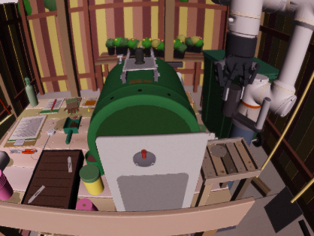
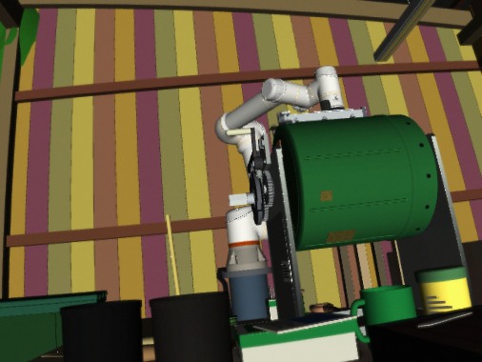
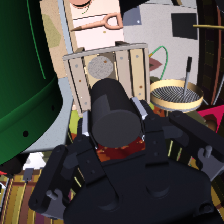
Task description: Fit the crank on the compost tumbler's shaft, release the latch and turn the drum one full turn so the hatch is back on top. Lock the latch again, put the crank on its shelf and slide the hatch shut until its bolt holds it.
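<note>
The dark grey crank [image 1: 240,109] hangs to the right of the green drum [image 1: 144,101], clamped by its thick hub [image 3: 115,115] in my closed gripper [image 1: 236,84]. Its arm slopes down to the right, and the handle stands up from the arm's far end. The crank is above and behind the slatted wooden shelf [image 1: 229,156], which has a round grey pad [image 3: 100,67] on it. The hatch [image 1: 139,67] with its dark knob sits on top of the drum. A red-tipped shaft [image 1: 144,155] sticks out of the white end panel [image 1: 150,169]. The latch is by the toothed wheel on the drum's far end.
A green cabinet [image 1: 225,86] stands behind the shelf, close to my arm's base. The bench left of the drum holds a dark tray [image 1: 54,178], a yellow tub [image 1: 91,179] and small tools. A round sieve [image 3: 176,95] lies on the floor by the shelf.
</note>
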